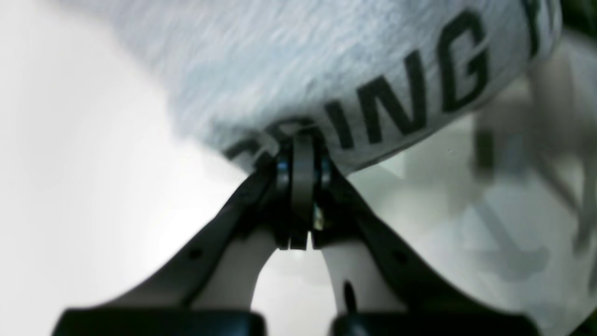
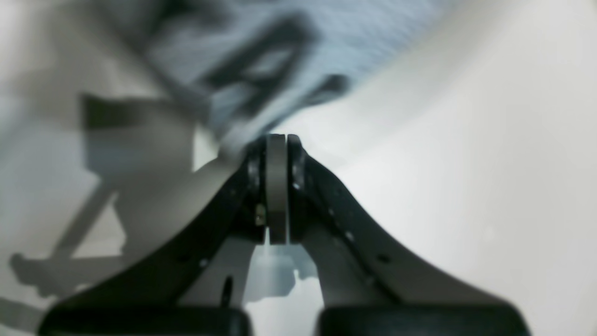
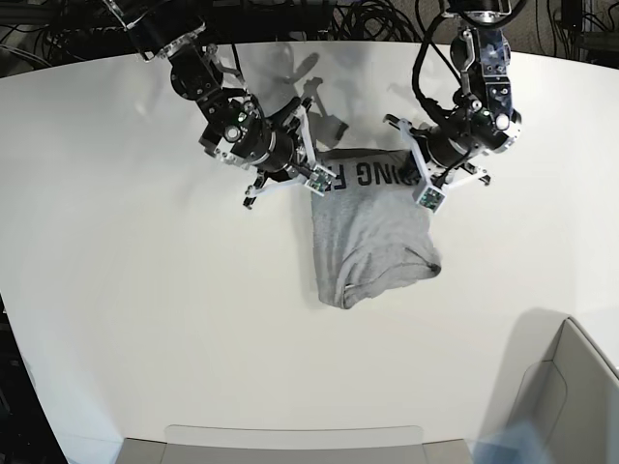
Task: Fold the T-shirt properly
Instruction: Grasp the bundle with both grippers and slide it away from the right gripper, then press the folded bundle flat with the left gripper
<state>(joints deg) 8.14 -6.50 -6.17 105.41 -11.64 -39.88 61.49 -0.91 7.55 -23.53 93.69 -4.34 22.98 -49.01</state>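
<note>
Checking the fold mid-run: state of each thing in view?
T-shirt: partly folded, top edge lifted and held between both grippers, lettering showing along it, lower part bunched on the table.
Left gripper: shut on the T-shirt's edge.
Right gripper: shut on the T-shirt's other top corner.

My two arms were black, jointed and hung with dark cables. Each wrist carried white brackets around a black body. My left gripper had curved black fingers with small holes and grey pads; my right gripper looked alike.
</note>
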